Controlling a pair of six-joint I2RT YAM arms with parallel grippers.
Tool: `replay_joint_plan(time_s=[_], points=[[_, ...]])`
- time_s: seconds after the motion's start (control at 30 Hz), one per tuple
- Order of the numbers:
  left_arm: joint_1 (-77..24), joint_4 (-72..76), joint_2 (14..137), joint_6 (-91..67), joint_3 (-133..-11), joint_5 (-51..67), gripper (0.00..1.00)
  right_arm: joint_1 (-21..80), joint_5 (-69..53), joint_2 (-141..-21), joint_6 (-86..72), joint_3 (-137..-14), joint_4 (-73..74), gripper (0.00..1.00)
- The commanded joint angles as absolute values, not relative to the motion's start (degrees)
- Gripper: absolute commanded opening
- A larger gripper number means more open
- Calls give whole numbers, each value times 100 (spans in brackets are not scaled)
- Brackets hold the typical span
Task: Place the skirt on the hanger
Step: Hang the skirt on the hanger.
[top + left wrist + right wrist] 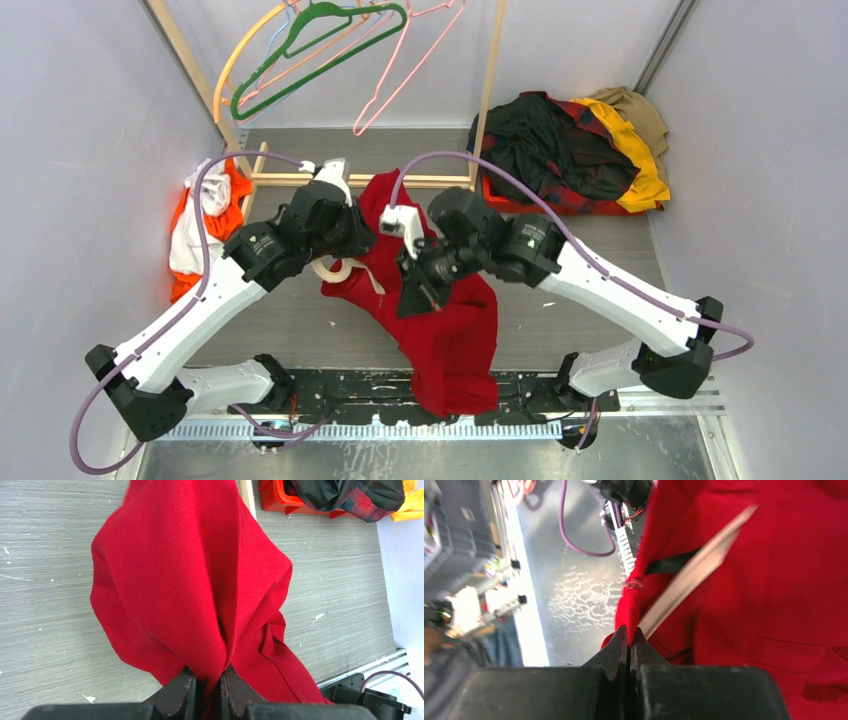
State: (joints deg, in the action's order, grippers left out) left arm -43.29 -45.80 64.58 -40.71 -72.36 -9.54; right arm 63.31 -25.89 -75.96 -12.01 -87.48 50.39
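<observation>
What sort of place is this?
Probably a robot test cell: two table-mounted arms hold a bright-red pleated skirt and thin cream hanger, a wooden rack carries coloured hangers, and clothes lie heaped by grey walls.

No text, label, brand or number can be read in any of the three views. The left arm point(262, 243) has a small pale mark on a black joint housing. The right arm point(528, 240) has a similar one. Both marks are too small to make out.
</observation>
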Motion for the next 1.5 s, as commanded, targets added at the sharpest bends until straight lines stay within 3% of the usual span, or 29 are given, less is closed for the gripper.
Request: replay_joint_plan(time_s=[0.0, 0.5, 1.0, 1.1, 1.17, 1.33, 1.4, 1.47], points=[[-4351, -4479, 6163, -3786, -7156, -840, 0, 5174, -3745, -7882, -2040, -8689, 4049, 1], [-4346, -4450, 5810, -3917, -6248, -8, 0, 3795, -3895, -8547, -4326, -6376, -34, 1], [-4346, -4624, 6683, -4027, -5097, -12, 0, 3425, -3783, -10132, -4480, -5480, -1486, 2], [-4344, -4612, 6842, -4022, -5035, -91, 0, 3426, -3313, -10120, -4029, -5590, -978, 8], [-4339, -4569, 6967, -4037, -4995, -67, 0, 3448, -2865, -9969, -3573, -5712, -331, 21], [-4336, -4375, 7204, -4087, -4905, -24, 0, 3626, -1629, -9421, -2494, -5969, 819, 39], [-4337, -4350, 7233, -4087, -4906, -34, 0, 3730, -1232, -9083, -2225, -5981, 1039, 60], [-4330, -4342, 7229, -4083, -4895, -56, 0, 3934, -644, -8670, -1965, -5868, 1151, 70]])
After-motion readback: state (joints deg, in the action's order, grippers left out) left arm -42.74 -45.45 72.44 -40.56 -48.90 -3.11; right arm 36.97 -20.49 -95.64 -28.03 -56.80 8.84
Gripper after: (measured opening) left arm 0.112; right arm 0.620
